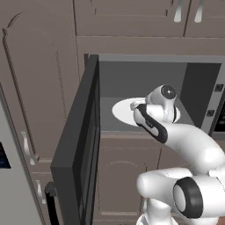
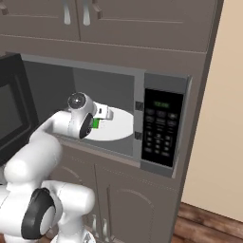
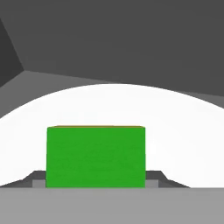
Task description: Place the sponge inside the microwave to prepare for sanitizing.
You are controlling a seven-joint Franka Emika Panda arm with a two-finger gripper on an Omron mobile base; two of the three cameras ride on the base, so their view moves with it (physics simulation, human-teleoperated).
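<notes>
The microwave stands with its door swung wide to the left. My arm reaches into the cavity over the white round turntable plate. The sponge, a bright green block with a thin yellow top edge, sits between the two dark fingertips of my gripper, which is shut on it. In the right base view the sponge shows as a green patch under the hand, low over the left part of the plate. Whether it touches the plate I cannot tell.
The dark button panel with a green display is on the microwave's right side. Brown cabinet doors run above, with more cabinets below. The open door's black handle juts out at lower left. A beige wall stands at the right.
</notes>
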